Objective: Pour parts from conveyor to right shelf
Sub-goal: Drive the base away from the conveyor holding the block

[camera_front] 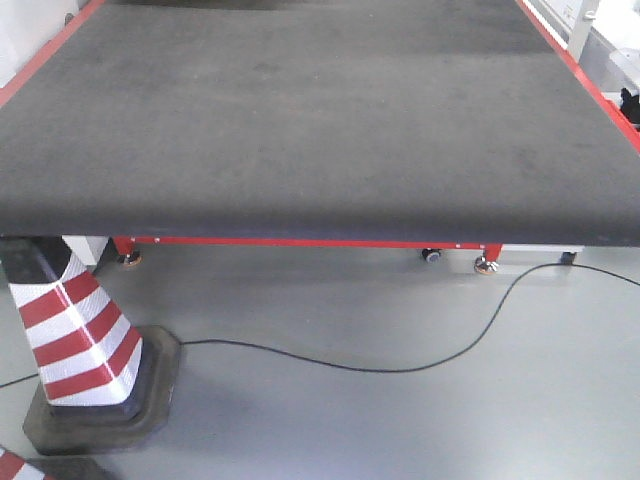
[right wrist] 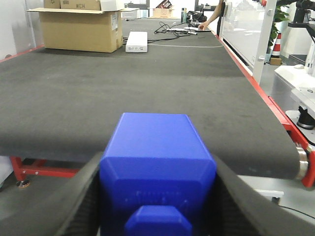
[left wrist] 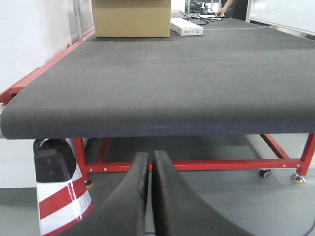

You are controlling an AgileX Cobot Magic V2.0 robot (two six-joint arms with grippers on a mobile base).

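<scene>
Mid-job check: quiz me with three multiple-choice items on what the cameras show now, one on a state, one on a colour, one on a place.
1. The left tool is:
A. wide open
B. shut and empty
C. shut on a block

2. The stripes on the cone are:
A. yellow and black
B. red and white
C. orange and blue

3. The blue block is:
A. in the left tool
B. on top of the cone
C. between the fingers of the right tool

Answers:
1 B, its fingers nearly meet with nothing between them.
2 B, red and white bands show in the front view.
3 C, the right wrist view shows a dark finger against each side of it.
</scene>
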